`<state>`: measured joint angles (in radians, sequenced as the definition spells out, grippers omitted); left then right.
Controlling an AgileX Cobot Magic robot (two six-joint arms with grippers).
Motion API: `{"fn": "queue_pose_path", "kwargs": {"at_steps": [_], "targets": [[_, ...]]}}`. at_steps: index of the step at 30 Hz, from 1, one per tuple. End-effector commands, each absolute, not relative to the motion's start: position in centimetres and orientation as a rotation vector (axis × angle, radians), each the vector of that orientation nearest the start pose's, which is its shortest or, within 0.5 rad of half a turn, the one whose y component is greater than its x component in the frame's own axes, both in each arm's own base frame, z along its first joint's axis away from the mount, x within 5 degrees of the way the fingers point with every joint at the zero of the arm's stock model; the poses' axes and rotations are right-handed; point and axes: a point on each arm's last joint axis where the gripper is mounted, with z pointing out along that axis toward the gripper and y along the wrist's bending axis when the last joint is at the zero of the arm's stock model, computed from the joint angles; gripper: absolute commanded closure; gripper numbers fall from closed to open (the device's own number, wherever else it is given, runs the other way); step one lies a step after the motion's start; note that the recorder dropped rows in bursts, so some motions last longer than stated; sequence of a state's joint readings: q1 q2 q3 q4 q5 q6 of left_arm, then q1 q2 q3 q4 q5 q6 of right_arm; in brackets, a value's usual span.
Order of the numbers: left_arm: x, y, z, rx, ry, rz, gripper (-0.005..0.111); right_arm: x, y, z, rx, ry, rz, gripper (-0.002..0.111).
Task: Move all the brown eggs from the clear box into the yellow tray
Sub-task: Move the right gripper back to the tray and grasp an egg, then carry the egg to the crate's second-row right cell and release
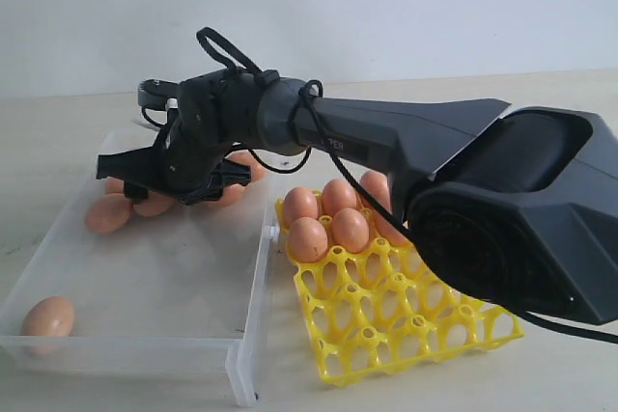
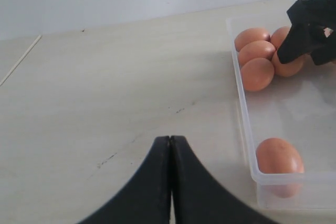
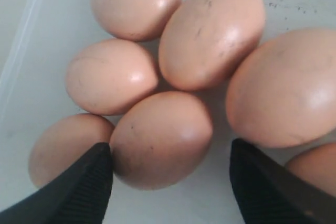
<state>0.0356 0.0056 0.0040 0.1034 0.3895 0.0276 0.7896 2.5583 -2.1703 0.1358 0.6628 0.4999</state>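
Watching this from the side. The right gripper (image 1: 162, 180) is stretched across the middle and hangs low over the far end of the clear box (image 1: 246, 335), right on top of a huddle of brown eggs (image 3: 210, 35). Its jaws are spread wide and aren't clamped on anything.

The middle egg (image 3: 160, 140) sits in the space between them. One black finger (image 3: 79, 192) is right up against its side, though I honestly can't tell if it's touching. The other finger (image 3: 273, 192) is clearly off it, with box floor showing in the gap. The rest of the huddle is packed in around that egg, shell against shell, and a big one sits just beside the second finger.

There's also a lone egg (image 1: 48, 317) in the near corner of the box, well apart from the huddle and from that gripper.

The yellow tray (image 1: 425, 335) sits just beside the box. The tray eggs (image 1: 350, 229), at least five of them, are seated in cups at its back corner nearest the box.

The left gripper (image 2: 170, 145) is pinched closed with nothing between the jaws. It's over the bare table (image 2: 105, 77) outside the box, and the lone egg is the closest one to it, just across the box wall.
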Motion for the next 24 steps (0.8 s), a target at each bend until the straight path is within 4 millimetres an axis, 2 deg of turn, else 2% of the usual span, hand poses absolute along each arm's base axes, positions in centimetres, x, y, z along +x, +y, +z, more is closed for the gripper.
{"fn": "queue_pose_path", "kwargs": {"at_steps": [1,12,15,21,24], "targets": [[5.2,0.5,17.9,0.056,1.863,0.134,0.107,39.2,40.0,11.8,-0.271,2.594,0.640,0.047],[5.2,0.5,17.9,0.056,1.863,0.134,0.107,39.6,40.6,11.0,-0.223,2.529,0.717,0.048],[5.2,0.5,17.9,0.056,1.863,0.134,0.107,39.7,40.6,11.0,-0.222,2.524,0.720,0.062],[5.2,0.5,17.9,0.056,1.863,0.134,0.107,39.5,40.4,11.7,-0.249,2.539,0.705,0.105],[5.2,0.5,17.9,0.056,1.863,0.134,0.107,39.4,40.3,13.1,-0.369,2.499,0.660,0.108]]}}
